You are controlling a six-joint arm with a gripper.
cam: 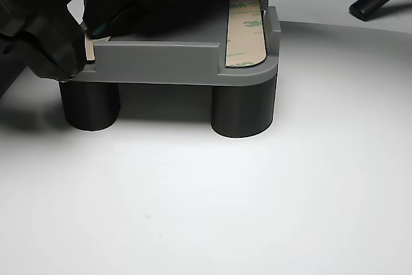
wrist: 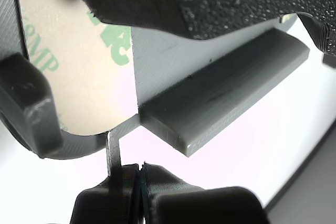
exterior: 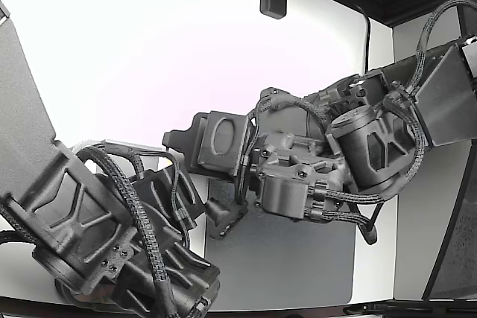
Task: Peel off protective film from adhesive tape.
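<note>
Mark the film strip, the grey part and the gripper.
film (cam: 246, 33), other view: middle of the printed strip.
part (cam: 161, 62), other view: its front wall.
gripper (wrist: 140, 174), wrist view: seam between the closed fingertips.

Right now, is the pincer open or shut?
Shut: in the wrist view the pincer shows its jaws pressed together, with nothing between them.

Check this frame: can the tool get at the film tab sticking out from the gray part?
Probably yes: the tool looks already closed beside the thin film tab below the gray part, with nothing between them.
</note>
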